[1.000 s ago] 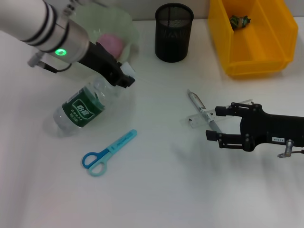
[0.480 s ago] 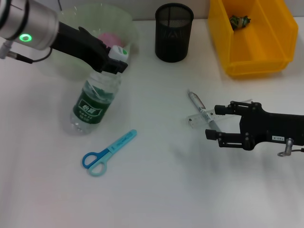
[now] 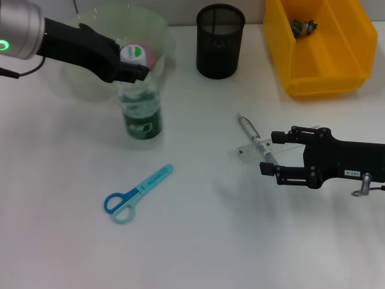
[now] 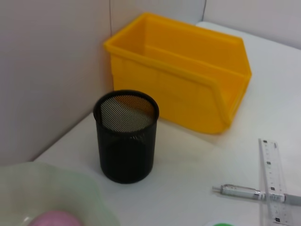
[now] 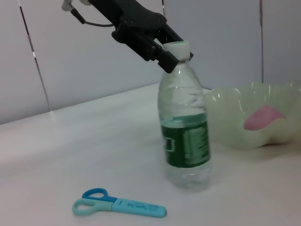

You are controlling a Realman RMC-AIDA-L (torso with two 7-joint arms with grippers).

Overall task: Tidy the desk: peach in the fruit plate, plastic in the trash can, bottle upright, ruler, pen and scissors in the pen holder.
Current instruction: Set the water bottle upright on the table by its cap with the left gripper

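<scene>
The clear bottle with a green label stands upright by the fruit plate, and my left gripper is shut on its neck just under the cap. The right wrist view shows the same grip on the bottle. A pink peach lies in the plate. My right gripper is open low over the table, its fingers on either side of the pen and the clear ruler. The blue scissors lie flat in front of the bottle. The plastic is in the yellow trash can.
The black mesh pen holder stands at the back centre, left of the yellow can. In the left wrist view the holder sits between the plate and the can, with ruler and pen nearby.
My left gripper has swung the bottle from lying tilted on the table to standing upright, moving it right toward the plate's edge. The right gripper has stayed by the pen and ruler.
</scene>
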